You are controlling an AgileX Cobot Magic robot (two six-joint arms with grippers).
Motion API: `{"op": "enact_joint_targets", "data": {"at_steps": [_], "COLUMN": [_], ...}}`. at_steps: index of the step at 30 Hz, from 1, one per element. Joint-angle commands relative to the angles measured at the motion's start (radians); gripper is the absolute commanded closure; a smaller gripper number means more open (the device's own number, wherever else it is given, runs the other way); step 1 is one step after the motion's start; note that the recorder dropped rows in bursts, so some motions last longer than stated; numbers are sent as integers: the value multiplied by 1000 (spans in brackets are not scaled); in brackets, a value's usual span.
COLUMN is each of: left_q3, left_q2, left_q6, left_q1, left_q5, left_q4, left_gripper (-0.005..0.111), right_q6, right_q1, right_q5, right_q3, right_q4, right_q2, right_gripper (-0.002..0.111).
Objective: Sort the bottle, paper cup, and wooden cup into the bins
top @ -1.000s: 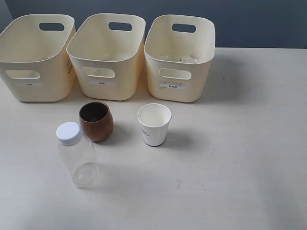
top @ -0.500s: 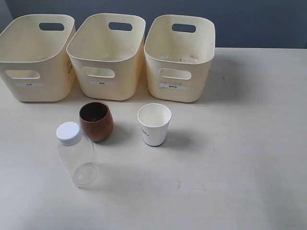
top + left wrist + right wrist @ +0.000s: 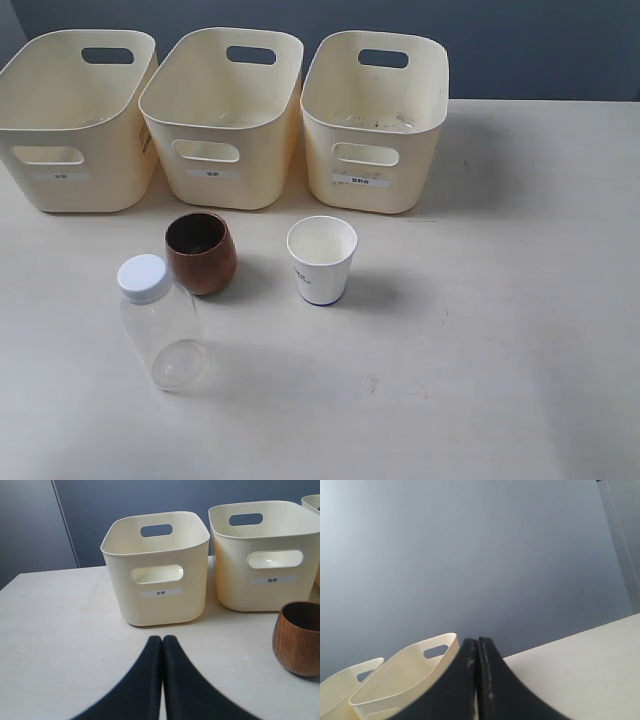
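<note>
Three cream-yellow bins [image 3: 82, 120] [image 3: 222, 115] [image 3: 375, 120] stand in a row at the back of the table. In front of them sit the wooden cup [image 3: 201, 253], the paper cup [image 3: 322, 260] and, nearest the front, the clear bottle [image 3: 160, 323] with its white cap. Neither arm shows in the exterior view. In the left wrist view my left gripper [image 3: 162, 639] is shut and empty, high over the table before a bin [image 3: 157, 575], with the wooden cup [image 3: 298, 637] off to one side. My right gripper [image 3: 477, 641] is shut and empty, raised, beside a bin [image 3: 405, 680].
The pale table [image 3: 500, 330] stretches bare to the right of the cups. A dark blue-grey wall [image 3: 530, 45] stands behind the bins. Each bin carries a small white front label [image 3: 160, 593].
</note>
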Motion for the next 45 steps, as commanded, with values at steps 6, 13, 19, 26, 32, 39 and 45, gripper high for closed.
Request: {"op": "enact_joint_targets", "data": {"at_steps": [6, 13, 19, 26, 32, 39, 45], "left_q3": [-1, -1, -1, -1, -1, -1, -1], "left_q2": [3, 3, 3, 3, 3, 3, 3], "left_q6": [-3, -3, -3, -3, -3, -3, -3], "left_q1": [-3, -3, -3, -3, -3, -3, -3], "left_q5": [-14, -14, -14, -14, -14, -14, -14], "left_q4": [2, 2, 2, 2, 2, 2, 2], "left_gripper": [107, 107, 107, 107, 107, 107, 107], "right_q6": [9, 143, 541, 420, 400, 475, 464], "right_q1": [94, 181, 250, 484, 630, 719, 807], "right_q5": [-100, -220, -489, -703, -689, -713, -733], "right_q3": [4, -109, -327, -599, -767, -810, -810], "right_q4": [-5, -263, -953, -1082, -1138, -1164, -1245], "right_q2": [-4, 146, 736, 1453, 1683, 1714, 1722], "right_gripper": [109, 109, 109, 109, 107, 29, 35]}}
